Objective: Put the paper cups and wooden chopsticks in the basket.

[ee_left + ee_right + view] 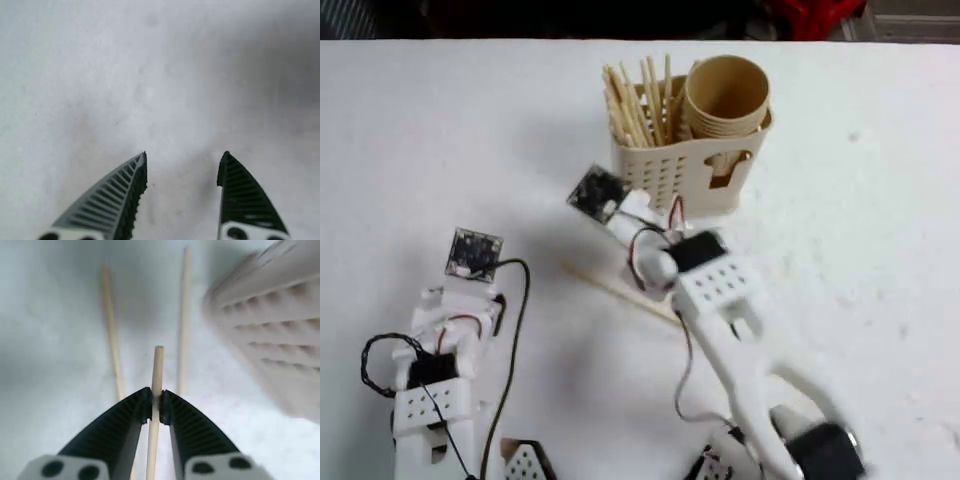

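Chopsticks [111, 325] loose on table [420, 130], right of parted, empty left gripper [184, 155]; held chopstick [158, 365] clenched near its end in right gripper [155, 392], likely for tipping into basket [665, 180] just beyond, cups [725, 95] already nested inside.

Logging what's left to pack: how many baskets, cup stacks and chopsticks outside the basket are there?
Basket: 1
Paper cup stack, in the basket: 1
Chopstick in the right gripper: 1
Chopsticks lying on the table: 2
Total: 5
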Controlling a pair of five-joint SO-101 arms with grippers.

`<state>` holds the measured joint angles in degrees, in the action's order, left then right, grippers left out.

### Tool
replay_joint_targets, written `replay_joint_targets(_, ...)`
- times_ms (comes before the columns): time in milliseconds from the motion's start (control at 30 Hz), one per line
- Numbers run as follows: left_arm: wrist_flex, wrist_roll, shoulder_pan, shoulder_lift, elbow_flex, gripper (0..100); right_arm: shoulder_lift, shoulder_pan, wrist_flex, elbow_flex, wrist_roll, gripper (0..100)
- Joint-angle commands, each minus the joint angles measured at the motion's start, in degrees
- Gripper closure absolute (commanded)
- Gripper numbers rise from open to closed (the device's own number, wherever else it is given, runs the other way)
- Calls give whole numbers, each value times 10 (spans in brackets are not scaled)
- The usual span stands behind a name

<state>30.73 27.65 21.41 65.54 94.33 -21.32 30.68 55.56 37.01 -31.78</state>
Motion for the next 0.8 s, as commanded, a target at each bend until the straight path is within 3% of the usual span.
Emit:
replay_joint_targets(0, -12, -3, 4, 7, -3, 766, -166, -3, 37, -110, 23, 983)
replay_joint_targets(133, -12, -3, 4, 7, -3, 766, -200, -2, 87, -278, 61, 983)
replay_joint_targets(300, -12, -3, 4, 7, -3, 766, -174, -2, 22, -416, 122, 982)
replay_joint_targets(533, -12, -3, 4, 7, -3, 766, -102, -2, -215, -432, 124, 981)
replay_joint_targets(767, -12, -3, 4, 7, -3, 766, -40, -10, -230, -431, 123, 981)
